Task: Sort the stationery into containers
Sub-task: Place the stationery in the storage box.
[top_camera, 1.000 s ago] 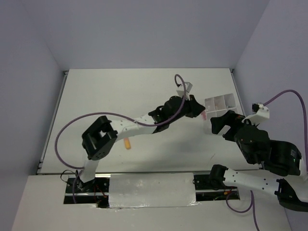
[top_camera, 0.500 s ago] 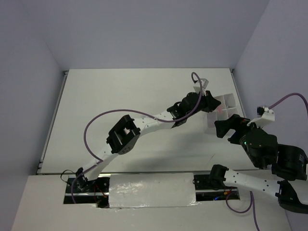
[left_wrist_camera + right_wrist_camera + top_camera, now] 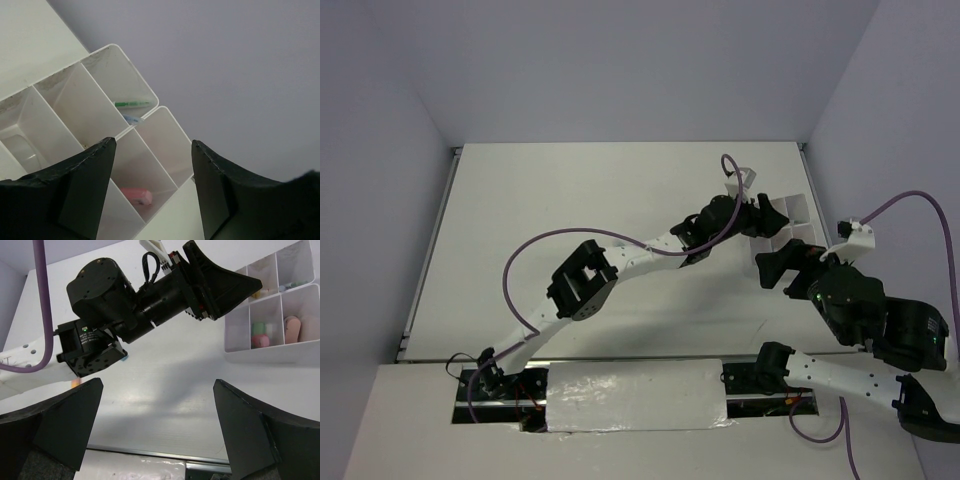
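**Inspector:** The left gripper's condition?

**Recorder:** The left gripper (image 3: 151, 144) is seen with its jaws well parted and nothing held between them. It is held over the white tray (image 3: 117, 50).

**Inspector:** And the right?

**Recorder:** The right gripper (image 3: 157, 382) is spread wide and empty above the counter (image 3: 165, 390), near the tray's front wall.

**Inspector:** What is given by one view only?

**Recorder:** From the left wrist, a pink piece (image 3: 136, 196) is recorded lying in the compartment below the jaws, and a green pen (image 3: 131, 104) in a corner compartment. Overhead, the tray is placed at the counter's far right, but its contents are too small to tell.

**Inspector:** Materials?

**Recorder:** The tray is noted as smooth, thin-walled plastic with square cells and rounded corners.
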`<move>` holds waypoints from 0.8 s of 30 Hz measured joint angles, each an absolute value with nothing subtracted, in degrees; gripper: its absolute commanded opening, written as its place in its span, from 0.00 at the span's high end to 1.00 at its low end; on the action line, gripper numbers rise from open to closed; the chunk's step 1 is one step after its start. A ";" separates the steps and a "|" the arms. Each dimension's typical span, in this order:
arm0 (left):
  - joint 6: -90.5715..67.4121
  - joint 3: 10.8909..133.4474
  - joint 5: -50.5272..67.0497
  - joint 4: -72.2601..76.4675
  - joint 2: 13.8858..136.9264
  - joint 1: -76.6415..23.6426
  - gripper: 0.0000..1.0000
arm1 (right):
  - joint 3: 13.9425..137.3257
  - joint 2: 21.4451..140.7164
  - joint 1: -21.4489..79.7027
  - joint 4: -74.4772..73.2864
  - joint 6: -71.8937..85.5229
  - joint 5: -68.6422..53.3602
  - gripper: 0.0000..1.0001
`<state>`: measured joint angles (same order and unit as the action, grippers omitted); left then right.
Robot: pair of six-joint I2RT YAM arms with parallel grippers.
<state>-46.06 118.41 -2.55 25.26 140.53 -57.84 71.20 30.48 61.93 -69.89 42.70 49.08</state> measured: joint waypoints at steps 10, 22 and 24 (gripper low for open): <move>-44.82 108.31 -5.02 20.62 132.07 -57.41 0.09 | 69.47 30.26 61.93 -66.70 40.23 48.86 0.00; -43.75 78.85 -26.28 -18.57 82.17 -37.69 0.01 | 57.04 53.67 52.56 -36.56 22.33 22.81 0.00; -43.55 74.32 -28.10 -23.90 75.96 -35.88 0.01 | 57.91 63.42 50.33 -31.79 19.44 16.69 0.03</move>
<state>-43.55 74.32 -28.10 -23.90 75.96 -35.88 57.91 63.42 50.33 -31.79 19.44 16.69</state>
